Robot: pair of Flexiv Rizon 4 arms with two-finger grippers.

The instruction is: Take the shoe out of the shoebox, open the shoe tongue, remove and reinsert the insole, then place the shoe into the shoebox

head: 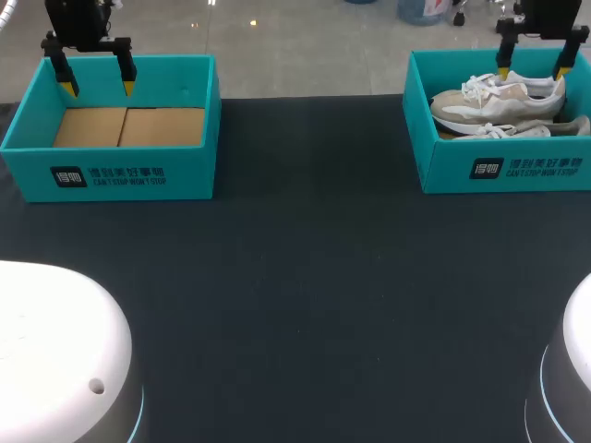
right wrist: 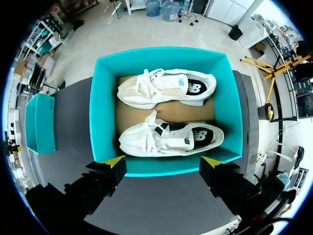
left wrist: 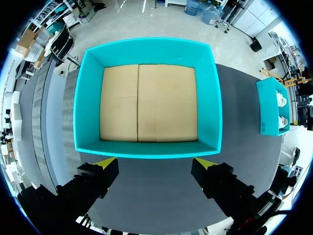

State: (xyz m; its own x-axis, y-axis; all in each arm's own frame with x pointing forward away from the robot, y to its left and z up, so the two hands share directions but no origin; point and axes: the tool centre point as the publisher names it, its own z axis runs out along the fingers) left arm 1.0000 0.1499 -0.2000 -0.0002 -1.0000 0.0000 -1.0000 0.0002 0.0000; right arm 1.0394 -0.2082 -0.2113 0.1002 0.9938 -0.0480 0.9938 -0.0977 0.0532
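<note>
Right jaws: wide open, gripping nothing, hanging above the open teal cardboard shoebox (head: 517,166) at the right rear of the dark surface (head: 305,277). Inside that box lie two white-and-beige lace-up sneakers, side by side and apart on the brown cardboard floor: the far sneaker (right wrist: 166,88) and the near sneaker (right wrist: 171,138). Left jaws: equally wide open and unloaded, hanging above a second teal cardboard shoebox (head: 111,175) at the left rear, its brown floor exposed.

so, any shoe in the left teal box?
No, the left teal cardboard shoebox shows only its bare brown cardboard floor.
</note>
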